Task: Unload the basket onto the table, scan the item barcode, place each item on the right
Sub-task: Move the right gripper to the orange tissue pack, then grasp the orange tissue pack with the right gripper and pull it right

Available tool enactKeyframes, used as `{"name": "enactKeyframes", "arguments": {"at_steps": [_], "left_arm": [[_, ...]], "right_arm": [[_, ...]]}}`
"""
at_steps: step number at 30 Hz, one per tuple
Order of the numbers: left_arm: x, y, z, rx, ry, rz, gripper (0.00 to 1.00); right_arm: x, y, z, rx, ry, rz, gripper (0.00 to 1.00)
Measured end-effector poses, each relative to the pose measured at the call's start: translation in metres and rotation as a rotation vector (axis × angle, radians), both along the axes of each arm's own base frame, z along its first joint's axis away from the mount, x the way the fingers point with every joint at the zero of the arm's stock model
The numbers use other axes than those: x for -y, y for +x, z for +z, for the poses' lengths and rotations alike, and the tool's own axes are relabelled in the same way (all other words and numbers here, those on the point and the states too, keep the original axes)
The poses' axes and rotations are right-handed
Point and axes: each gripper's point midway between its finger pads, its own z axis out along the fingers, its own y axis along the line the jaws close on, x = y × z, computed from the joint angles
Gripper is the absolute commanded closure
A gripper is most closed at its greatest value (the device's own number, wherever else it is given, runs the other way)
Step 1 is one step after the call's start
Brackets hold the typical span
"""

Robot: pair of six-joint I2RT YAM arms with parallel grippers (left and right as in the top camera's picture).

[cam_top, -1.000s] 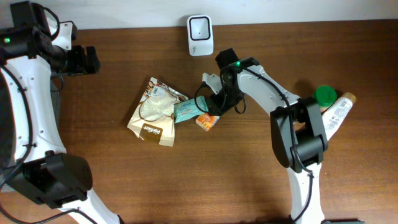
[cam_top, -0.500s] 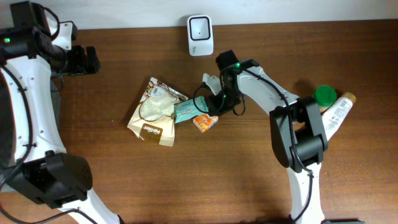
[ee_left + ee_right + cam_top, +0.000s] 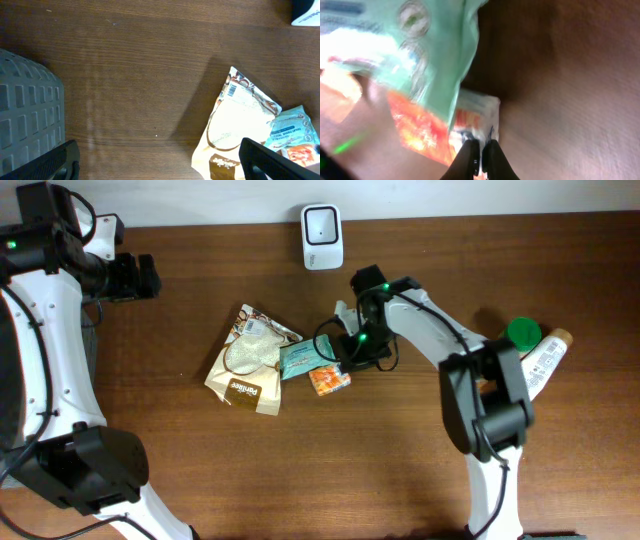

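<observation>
Near the middle of the overhead view, our right pincer (image 3: 347, 363) is closed tight on the edge of the small orange-and-white plastic packet (image 3: 328, 380). The packet lies on the brown wooden counter (image 3: 300, 470), with a mint-green plastic pouch (image 3: 299, 358) overlapping its upper left side. A beige paper snack bag (image 3: 250, 360) sits left of the pouch (touching it). The white plastic barcode scanner (image 3: 322, 224) stands at top centre, well apart from the packet. Our left pincer (image 3: 138, 277), at upper left, gapes wide and holds nothing.
</observation>
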Motion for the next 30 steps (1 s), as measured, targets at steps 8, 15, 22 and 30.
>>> {"name": "enactKeyframes", "arguments": {"at_steps": [8,15,22,30], "left_arm": [[0.0,0.0,0.0,0.0,0.0,0.0,0.01],[0.0,0.0,0.0,0.0,0.0,0.0,0.01],[0.0,0.0,0.0,0.0,0.0,0.0,0.01],[0.0,0.0,0.0,0.0,0.0,0.0,0.01]], "right_arm": [[0.037,0.0,0.114,0.105,0.005,-0.28,0.96],[0.037,0.007,0.094,0.119,-0.015,-0.213,0.54],[-0.01,-0.013,0.02,-0.008,-0.052,-0.049,0.5],[-0.022,-0.011,-0.007,-0.011,-0.048,-0.008,0.52]]}}
